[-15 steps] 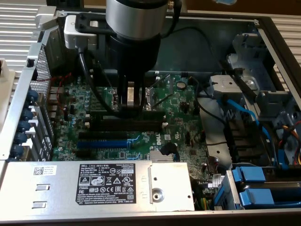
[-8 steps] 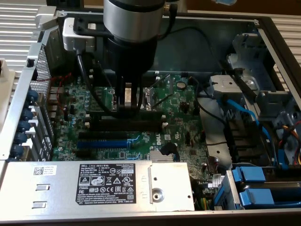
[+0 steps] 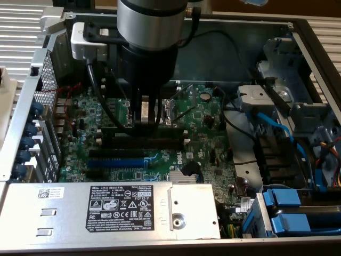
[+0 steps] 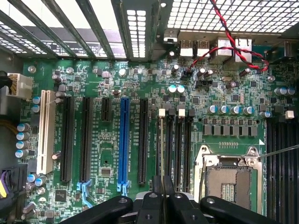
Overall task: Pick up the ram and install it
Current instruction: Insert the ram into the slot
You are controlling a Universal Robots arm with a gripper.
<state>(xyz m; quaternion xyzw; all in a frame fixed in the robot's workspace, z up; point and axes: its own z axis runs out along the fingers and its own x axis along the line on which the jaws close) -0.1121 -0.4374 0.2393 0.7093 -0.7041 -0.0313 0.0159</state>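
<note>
My gripper hangs straight down over the green motherboard, just above the long black memory slots. In the wrist view the two black fingers are pressed together on the ram. The ram shows edge-on as a thin pale line. It runs along the outermost of the black slots, on the side toward the blue slot, and reaches that slot's white end clip. I cannot tell whether its lower edge is seated in the slot or just above it. In the exterior view the gripper body hides only the middle of the stick.
The blue expansion slot and more black slots lie beside the memory slots, with a white slot further out. The open CPU socket sits on the other side. A labelled metal cover borders the board, and blue drive brackets stand at the exterior view's right.
</note>
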